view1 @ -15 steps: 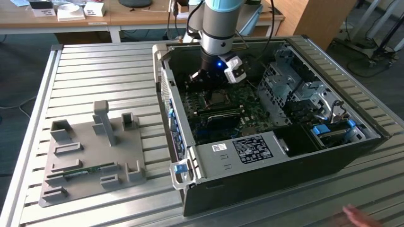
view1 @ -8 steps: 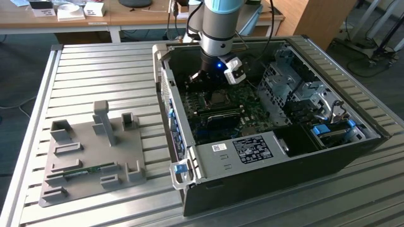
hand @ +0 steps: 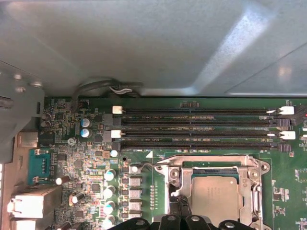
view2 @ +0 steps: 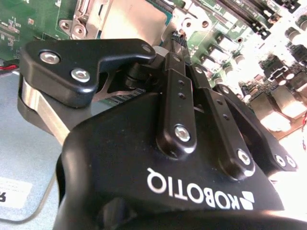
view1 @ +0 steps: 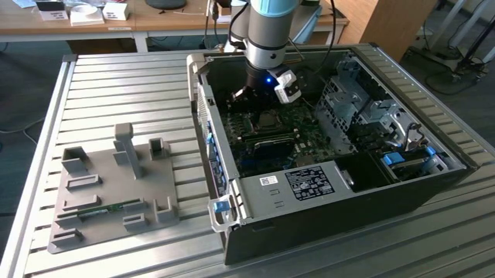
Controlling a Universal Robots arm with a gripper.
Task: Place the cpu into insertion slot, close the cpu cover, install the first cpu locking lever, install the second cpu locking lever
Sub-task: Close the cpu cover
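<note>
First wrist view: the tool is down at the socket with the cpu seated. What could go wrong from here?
1. The tool sits right at the edge of the cpu cover; a sideways slip could scrape the cpu or bend the cover.
2. A row of capacitors stands close beside the cover; the tool's wide body might knock them inside the tight computer case.
</note>
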